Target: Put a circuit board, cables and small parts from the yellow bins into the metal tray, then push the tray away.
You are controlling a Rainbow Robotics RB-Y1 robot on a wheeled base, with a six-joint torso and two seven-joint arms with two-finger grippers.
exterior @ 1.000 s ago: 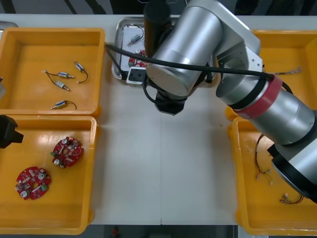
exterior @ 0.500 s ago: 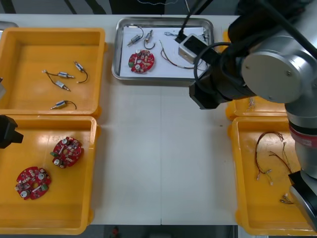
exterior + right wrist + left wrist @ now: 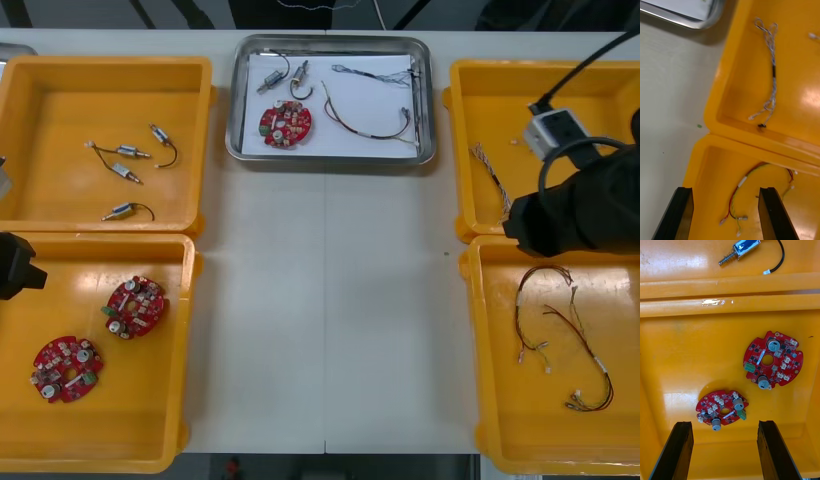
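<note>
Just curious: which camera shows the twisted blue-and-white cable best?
Right wrist view: the twisted cable lies whole and close. Front view shows it small, by the right arm. Left wrist view faces circuit boards.

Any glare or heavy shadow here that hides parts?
Left wrist view: a white glare streak on the yellow bin rim, circuit boards unhidden beyond the open left gripper. Right wrist view: sheen on the far bin floor, shadow under the metal tray rim; open right gripper over the red and yellow cable. Front view: even light.
</note>
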